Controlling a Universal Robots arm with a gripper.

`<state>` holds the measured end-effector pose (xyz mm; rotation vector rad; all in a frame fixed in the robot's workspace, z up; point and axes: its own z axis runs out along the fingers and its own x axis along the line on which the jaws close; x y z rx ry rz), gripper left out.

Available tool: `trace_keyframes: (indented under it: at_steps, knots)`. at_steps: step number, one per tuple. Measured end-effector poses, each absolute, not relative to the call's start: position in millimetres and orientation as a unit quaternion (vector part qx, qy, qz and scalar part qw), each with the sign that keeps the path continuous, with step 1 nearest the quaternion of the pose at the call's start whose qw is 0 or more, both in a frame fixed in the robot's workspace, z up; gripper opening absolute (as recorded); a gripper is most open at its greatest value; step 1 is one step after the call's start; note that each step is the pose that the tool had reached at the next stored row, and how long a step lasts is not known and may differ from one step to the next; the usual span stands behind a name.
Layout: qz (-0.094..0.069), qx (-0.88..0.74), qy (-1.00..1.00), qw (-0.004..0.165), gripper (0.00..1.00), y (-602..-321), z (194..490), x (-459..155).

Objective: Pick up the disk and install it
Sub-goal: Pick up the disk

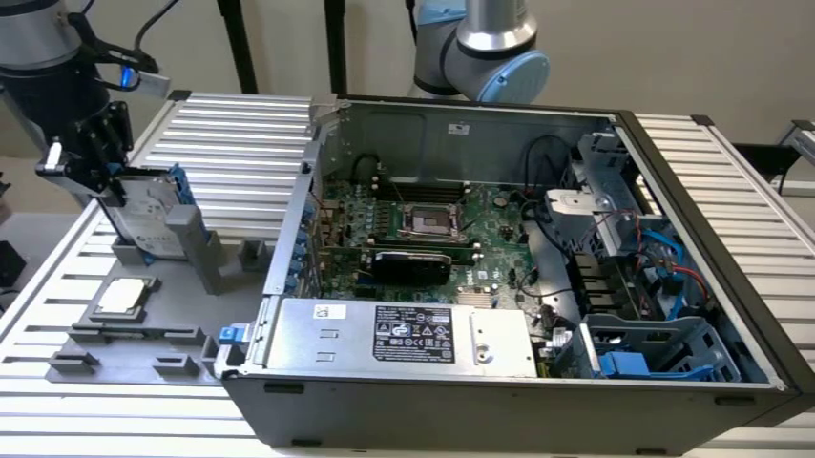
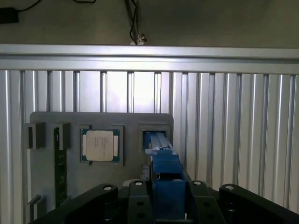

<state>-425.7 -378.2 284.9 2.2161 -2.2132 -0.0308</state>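
The disk (image 1: pixel 151 218) stands on edge in a slot of the grey fixture plate (image 1: pixel 178 329) at the exterior view's left, its silver face and blue carrier frame showing. My gripper (image 1: pixel 109 191) comes down on the disk's top edge from above. In the wrist view the blue carrier edge of the disk (image 2: pixel 161 149) runs between the two black fingers (image 2: pixel 138 203), which sit tight against it on both sides. The gripper (image 2: pixel 168 207) looks shut on the disk, which still sits in its slot.
A small square chip (image 1: pixel 121 296) (image 2: pixel 100 145) lies on the same plate. The open computer case (image 1: pixel 713 239) takes up the middle and the exterior view's right, with a silver power supply box (image 1: pixel 395 334) in front and a blue drive cage (image 1: pixel 650 348) at the front right.
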Motion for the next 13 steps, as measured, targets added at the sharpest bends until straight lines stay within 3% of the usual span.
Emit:
trace_keyframes:
  at_steps: [13]
  knots:
    - [-0.011,0.708,-0.707,0.004,0.33,-385.6,285.0,-425.7]
